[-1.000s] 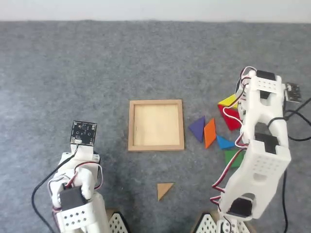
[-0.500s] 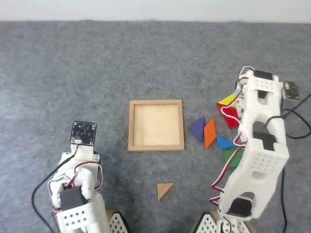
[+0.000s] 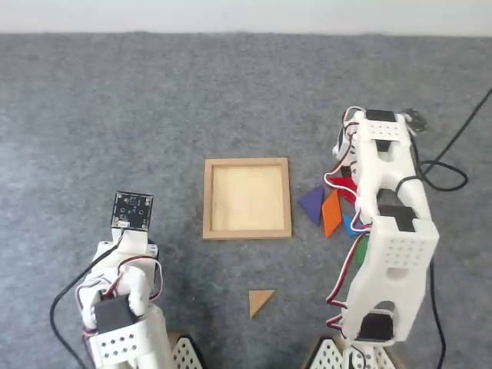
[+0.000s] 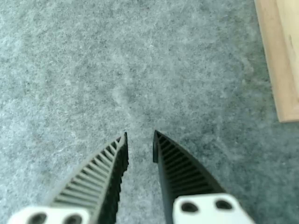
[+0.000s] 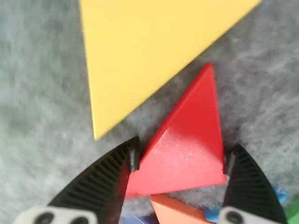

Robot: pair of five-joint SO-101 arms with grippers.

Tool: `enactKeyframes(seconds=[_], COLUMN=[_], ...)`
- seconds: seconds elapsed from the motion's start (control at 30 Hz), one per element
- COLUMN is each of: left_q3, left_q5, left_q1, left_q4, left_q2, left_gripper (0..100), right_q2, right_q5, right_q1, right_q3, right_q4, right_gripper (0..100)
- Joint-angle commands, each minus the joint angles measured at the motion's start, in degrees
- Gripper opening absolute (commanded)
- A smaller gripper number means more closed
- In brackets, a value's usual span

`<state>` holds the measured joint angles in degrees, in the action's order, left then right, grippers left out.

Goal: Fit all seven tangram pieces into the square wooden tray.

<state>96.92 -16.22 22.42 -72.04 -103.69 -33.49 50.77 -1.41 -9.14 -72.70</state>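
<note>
- Your right claw (image 5: 183,156) is spread astride the red triangle (image 5: 187,140), with one tip at a sloping edge and the other by a corner. I can't tell whether either tip presses on it yet.
- If you close on a slope and a corner, the red triangle will likely twist or squirt out, because the jaws have no parallel faces to bite on.
- The piece lies flat on the mat (image 3: 115,100), so the tips may ride over it if they sit too high.
- The yellow triangle (image 5: 140,46) lies just beside the red one, and the orange piece (image 5: 170,210) is at its base. A sideways drag would shove both of them.
- Your left claw (image 4: 140,140) hangs over bare mat off the tray's left edge, its jaws a slit apart and holding nothing.
- The tray (image 3: 208,198) sits mid-mat and is empty, so all the fitting is yet to do.
- The right wrist view gives you how the jaws fit around the red triangle. From above, the arm covers that.
- The high view gives you the route. The tray is to the left of the pile, the purple triangle (image 3: 311,204) lies between them, and the tan triangle (image 3: 260,300) sits apart towards the mat's near edge.
</note>
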Motion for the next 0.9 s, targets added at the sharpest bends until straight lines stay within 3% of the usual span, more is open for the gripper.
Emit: enactKeyframes(seconds=[0.0, 0.37, 0.47, 0.57, 0.77, 0.87], left_q3=[-0.5, -0.5, -0.5, -0.5, -0.5, -0.5], left_q5=[0.4, 0.4, 0.4, 0.4, 0.4, 0.4], left_q1=[0.0, 0.0, 0.0, 0.0, 0.0, 0.0], left_q4=[-0.4, -0.4, -0.4, -0.4, -0.4, -0.4], left_q2=[-0.7, -0.7, -0.7, -0.7, -0.7, -0.7], left_gripper=[9, 9, 9, 9, 9, 9], right_q2=[0.7, -0.1, 0.3, 1.4, 2.9, 3.1], right_q5=[-10.9, -59.2, -66.1, -62.8, -32.0, -22.0], right_q1=[-2.9, -5.6, -3.6, -1.6, 0.5, -1.3], right_q3=[-1.5, -13.5, -16.7, -19.8, -18.6, -12.7], right_q4=[-3.7, -12.4, -13.0, -19.0, -29.4, -28.3], right_gripper=[29.9, 29.9, 29.9, 29.9, 29.9, 29.9])
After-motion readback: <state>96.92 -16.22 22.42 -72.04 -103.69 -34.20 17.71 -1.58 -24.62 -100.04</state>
